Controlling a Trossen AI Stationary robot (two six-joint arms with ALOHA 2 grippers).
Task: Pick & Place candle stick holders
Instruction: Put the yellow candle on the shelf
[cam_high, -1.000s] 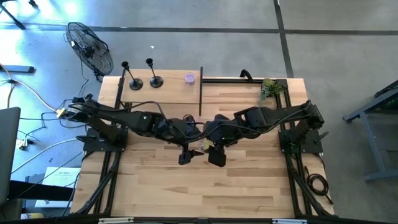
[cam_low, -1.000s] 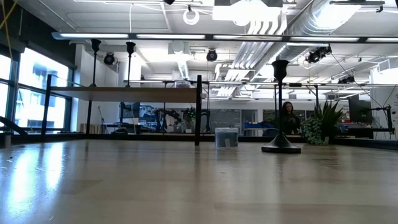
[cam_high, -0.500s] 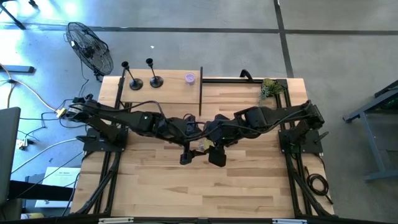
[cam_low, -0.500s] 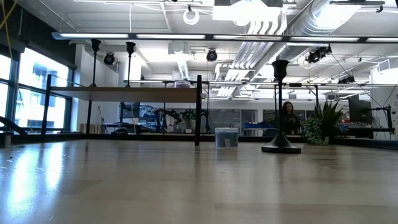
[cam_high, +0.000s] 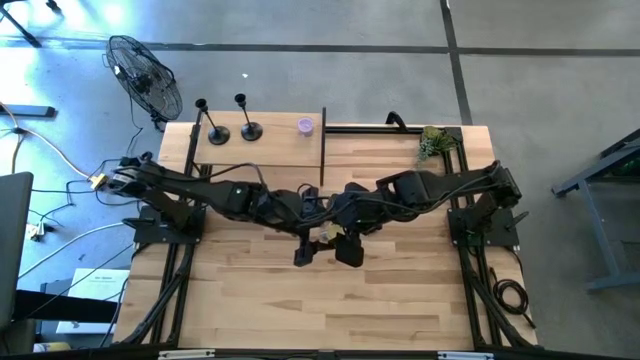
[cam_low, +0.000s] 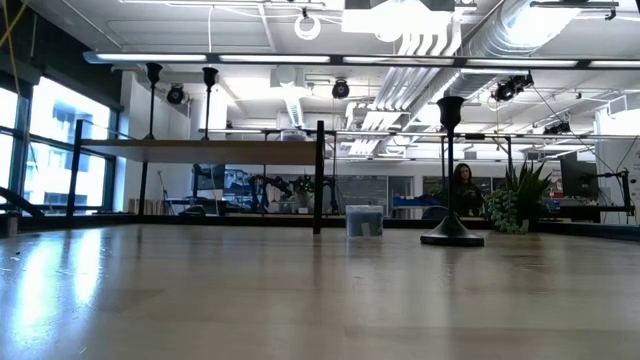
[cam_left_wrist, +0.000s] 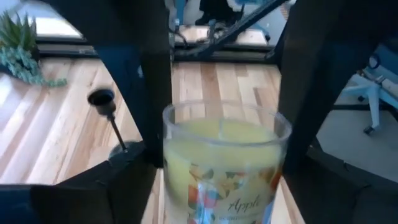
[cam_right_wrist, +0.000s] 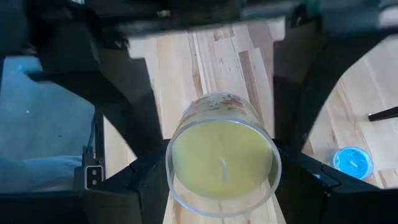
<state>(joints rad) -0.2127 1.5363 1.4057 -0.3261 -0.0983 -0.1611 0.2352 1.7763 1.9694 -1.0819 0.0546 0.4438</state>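
Observation:
A glass jar candle with yellow wax hangs over the table's middle between both grippers. My right gripper is shut on it. My left gripper is open, with a finger close on each side of the jar; I cannot tell whether they touch it. Two black candle stick holders stand on their bases on a raised shelf at the far left. A third candle stick holder stands on the tabletop, beyond the jar in the left wrist view. My right gripper pinches the jar's round glass wall between its two fingers, on opposite sides just below the rim. The fingers slant down from the table's right side. The jar is lifted clear of the table with its open mouth up.
A small lilac candle sits by the shelf's right end. A blue candle sits on the table. A small jar stands by the shelf's dark post. A green plant is at the far right.

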